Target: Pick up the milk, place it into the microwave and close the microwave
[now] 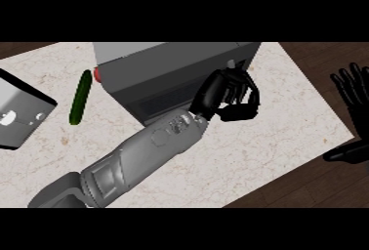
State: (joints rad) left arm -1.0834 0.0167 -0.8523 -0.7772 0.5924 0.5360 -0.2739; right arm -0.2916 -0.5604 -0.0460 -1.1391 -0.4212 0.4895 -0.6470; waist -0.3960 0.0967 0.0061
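The grey microwave (173,68) stands at the back middle of the counter, its dark front face turned toward me and a red object partly hidden behind its left corner. My left hand (232,95) has reached across from the lower left and sits against the microwave's right front corner, fingers curled with nothing visible in them. No milk carton shows anywhere. My right hand (352,93) rests open at the view's right edge, fingers up.
A green cucumber (81,96) lies on the marble counter (238,161) left of the microwave. A grey box-shaped appliance (18,114) sits at the far left edge. The counter's edge runs diagonally at the lower right, with dark wood beyond it.
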